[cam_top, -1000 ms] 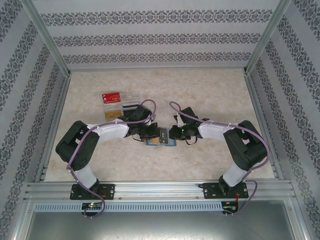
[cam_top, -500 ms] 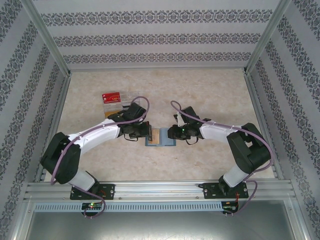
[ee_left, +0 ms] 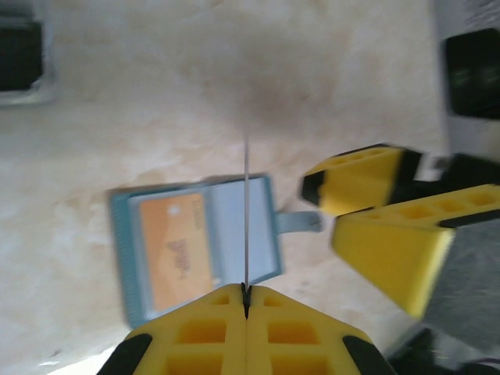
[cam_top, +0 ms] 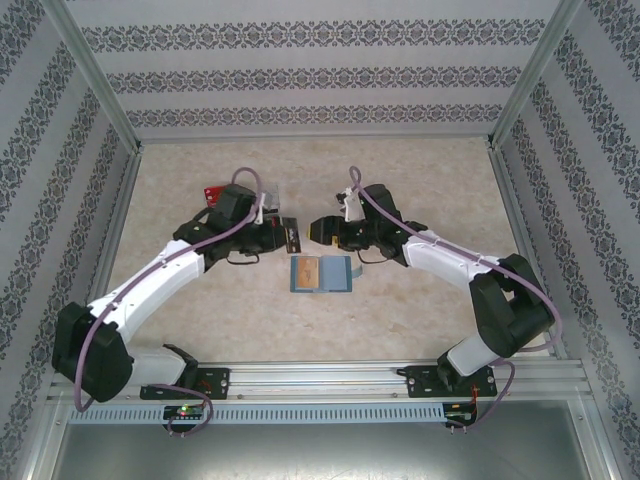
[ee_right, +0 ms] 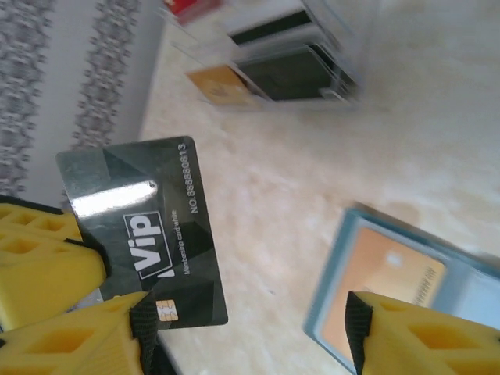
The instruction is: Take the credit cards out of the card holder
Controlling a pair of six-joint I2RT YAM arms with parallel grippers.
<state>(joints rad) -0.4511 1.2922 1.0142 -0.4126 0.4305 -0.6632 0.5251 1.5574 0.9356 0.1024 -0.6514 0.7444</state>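
The blue-grey card holder (cam_top: pixel 335 273) lies open on the table, with a tan-orange credit card (cam_top: pixel 308 272) in its left panel. My left gripper (cam_top: pixel 285 237) hovers just beyond it, shut on a black card marked VIP (ee_right: pixel 148 226). In the left wrist view that card shows edge-on as a thin line (ee_left: pixel 246 211) above the holder (ee_left: pixel 262 226) and the orange card (ee_left: pixel 172 250). My right gripper (cam_top: pixel 322 228) faces the left one and stands open (ee_right: pixel 250 320). The black card's chip corner sits beside its left pad (ee_right: pixel 144 320).
A clear compartment tray (cam_top: pixel 262 196) stands at the back left behind the left gripper, with a red card (cam_top: pixel 213 193) in it. Closer up, the tray (ee_right: pixel 344 74) holds black cards and a gold one (ee_right: pixel 223 84). Metal rails border the table.
Both grippers rose from the card holder and moved toward the far side. The left one carried the black card away, leaving the orange card. The right gripper's jaws opened.
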